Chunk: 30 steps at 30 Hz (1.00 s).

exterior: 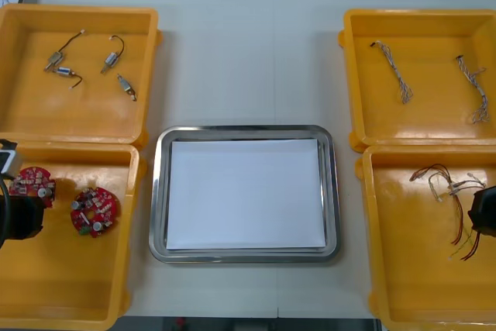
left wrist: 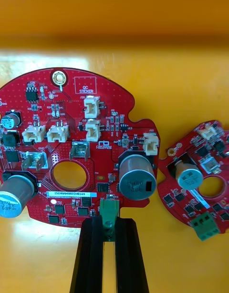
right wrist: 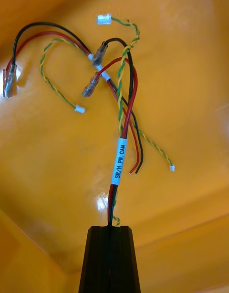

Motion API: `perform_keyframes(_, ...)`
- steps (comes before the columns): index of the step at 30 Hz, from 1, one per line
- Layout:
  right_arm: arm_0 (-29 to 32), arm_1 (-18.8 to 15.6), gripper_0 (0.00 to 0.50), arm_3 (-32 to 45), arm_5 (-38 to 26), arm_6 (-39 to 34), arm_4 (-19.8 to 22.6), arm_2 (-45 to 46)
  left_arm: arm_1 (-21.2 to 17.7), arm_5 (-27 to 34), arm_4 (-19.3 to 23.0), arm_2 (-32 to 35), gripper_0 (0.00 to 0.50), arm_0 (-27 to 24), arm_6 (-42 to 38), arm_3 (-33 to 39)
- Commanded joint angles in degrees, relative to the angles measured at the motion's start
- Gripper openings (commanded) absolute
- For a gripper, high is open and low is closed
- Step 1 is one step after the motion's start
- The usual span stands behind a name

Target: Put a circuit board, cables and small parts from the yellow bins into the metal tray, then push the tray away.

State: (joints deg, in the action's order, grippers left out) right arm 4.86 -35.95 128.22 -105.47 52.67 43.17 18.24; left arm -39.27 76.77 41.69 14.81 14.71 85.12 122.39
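Tabletop [exterior: 248, 52] is carrying yellow bins [exterior: 77, 118] on both sides of the tray [exterior: 159, 191], which is sitting bare and white inside. Near-left bin [exterior: 70, 292] is holding two boards. Left end effector [left wrist: 109, 225] is clenching the green connector on the edge of the circuit board [left wrist: 71, 145], with the second board [left wrist: 198, 183] lying just beside it. In the near-right bin [exterior: 418, 284], right end effector [right wrist: 112, 232] is pinching the cable bundle [right wrist: 118, 159] at its labelled stem.

Risks, as a judgement: the edge grip letting the board swing or slip on lifting, and loose cable ends snagging the bin wall.

Wrist views are giving grip detail that the front view is missing. Front view is giving the tray's place and the far bins with small metal parts [exterior: 110, 58] and twisted cables [exterior: 394, 74].
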Motion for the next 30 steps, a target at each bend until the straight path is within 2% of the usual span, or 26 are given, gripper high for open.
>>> perform_keyframes(1,-0.8,3.1,0.000,2.6,-1.8,-1.3,-0.7,-0.7,-0.6,3.7,1.3,4.1,0.000,1.3,4.7,5.5)
perform_keyframes(8,1.2,5.4,0.000,6.2,-3.3,-1.8,-1.9,-0.7,-0.7,13.9,1.9,7.0,0.000,-2.4,1.6,11.1)
perform_keyframes(13,2.6,5.9,0.000,7.0,-3.1,-1.3,-2.6,-0.7,-0.8,23.3,2.0,7.0,0.000,-9.4,1.0,12.3)
perform_keyframes(18,2.9,5.9,0.000,7.0,-2.8,-1.2,-3.4,-0.7,-0.7,29.0,3.2,6.4,0.000,-15.3,0.0,12.3)
perform_keyframes(19,2.9,5.9,0.021,7.0,-2.8,-1.1,-3.5,-0.7,-0.7,30.1,3.5,5.8,0.000,-16.6,-0.5,12.2)
perform_keyframes(21,3.0,5.9,0.113,7.0,-2.7,-1.1,-3.7,-0.7,-0.6,31.2,3.8,4.8,0.000,-18.6,-2.1,12.3)
perform_keyframes(22,3.1,5.9,0.255,7.0,-2.6,-1.2,-3.8,-0.7,-0.6,31.4,4.1,3.6,0.000,-19.8,-3.3,12.3)
perform_keyframes(23,3.1,5.9,0.373,7.0,-2.4,-1.3,-3.8,-0.7,-0.5,31.5,4.3,2.3,0.000,-20.8,-4.3,12.3)
perform_keyframes(25,3.3,5.9,0.464,7.0,-2.1,-1.4,-3.9,-0.7,-0.3,31.5,4.5,0.3,0.000,-22.4,-6.1,12.3)
perform_keyframes(27,3.4,5.9,0.500,7.0,-1.7,-1.4,-4.0,-0.7,0.3,31.6,4.5,-1.9,0.000,-24.1,-7.8,12.3)
perform_keyframes(30,3.4,5.9,0.500,7.0,-1.6,-1.5,-4.1,-0.7,1.1,31.7,4.5,-5.1,0.000,-26.5,-10.2,12.4)
